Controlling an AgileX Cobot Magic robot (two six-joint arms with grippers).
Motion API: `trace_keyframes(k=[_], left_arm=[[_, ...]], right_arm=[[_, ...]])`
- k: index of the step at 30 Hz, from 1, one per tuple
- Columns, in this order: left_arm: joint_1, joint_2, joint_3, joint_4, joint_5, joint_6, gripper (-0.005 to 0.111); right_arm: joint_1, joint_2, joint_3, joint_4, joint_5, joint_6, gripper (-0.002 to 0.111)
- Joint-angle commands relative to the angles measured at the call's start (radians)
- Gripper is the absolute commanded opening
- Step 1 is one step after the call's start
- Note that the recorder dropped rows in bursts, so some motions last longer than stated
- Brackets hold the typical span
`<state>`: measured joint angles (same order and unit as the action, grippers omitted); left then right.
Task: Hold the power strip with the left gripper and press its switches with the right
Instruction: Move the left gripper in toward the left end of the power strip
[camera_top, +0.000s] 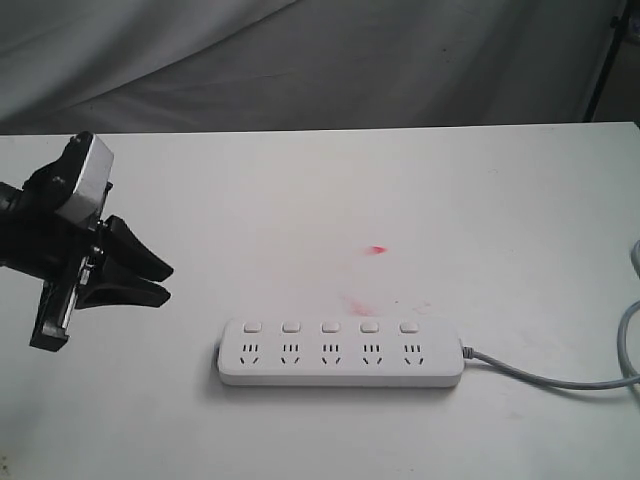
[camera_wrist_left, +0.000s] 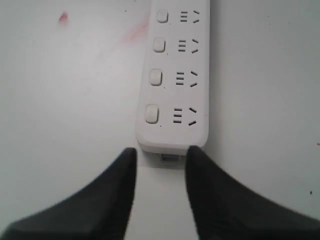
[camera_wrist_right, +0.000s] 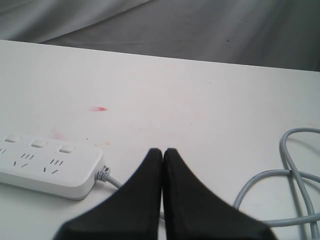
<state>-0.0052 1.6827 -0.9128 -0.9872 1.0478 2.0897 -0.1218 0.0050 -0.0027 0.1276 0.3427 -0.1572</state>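
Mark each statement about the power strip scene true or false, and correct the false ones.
1. The power strip has five buttons in a row. True.
2. The left end effector is gripping the power strip. False: it is open and apart from the strip, off the end without the cord.
3. The right end effector is shut. True: its fingers are pressed together, with nothing between them.
4. The cord leaves the strip at the end nearest the left end effector. False: it leaves the opposite end.
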Motion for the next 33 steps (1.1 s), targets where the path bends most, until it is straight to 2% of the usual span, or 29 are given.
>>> trace_keyframes(k=[1,2,3,5,20,28,33], left_arm=[[-0.005,-0.002,-0.006,-0.059,-0.005,0.004,0.074],[-0.005,-0.002,-0.006,-0.072,-0.001,0.004,0.088],[-0.005,-0.002,-0.006,-0.079,-0.001,0.004,0.095],[-0.005,-0.002,-0.006,-0.08,0.005,0.004,0.102],[-0.005,0.042,-0.004,-0.08,0.005,0.004,0.102],[-0.005,0.142,-0.006,-0.185,0.005,0.004,0.102],[-0.007,0.17,-0.008,-0.19,0.031,0.004,0.102]], right_arm=[[-0.008,-0.005,0.003,0.002,-0.001,-0.002,0.0],[-0.008,-0.005,0.003,0.002,-0.001,-0.002,0.0],[-0.008,-0.005,0.003,0.002,-0.001,-0.002,0.0],[-0.008,-0.005,0.003,0.002,-0.001,-0.002,0.0],[-0.008,-0.005,0.003,0.002,-0.001,-0.002,0.0],[-0.008,-0.005,0.003,0.002,-0.001,-0.002,0.0],[-0.008,-0.005,0.003,0.002,-0.001,-0.002,0.0]])
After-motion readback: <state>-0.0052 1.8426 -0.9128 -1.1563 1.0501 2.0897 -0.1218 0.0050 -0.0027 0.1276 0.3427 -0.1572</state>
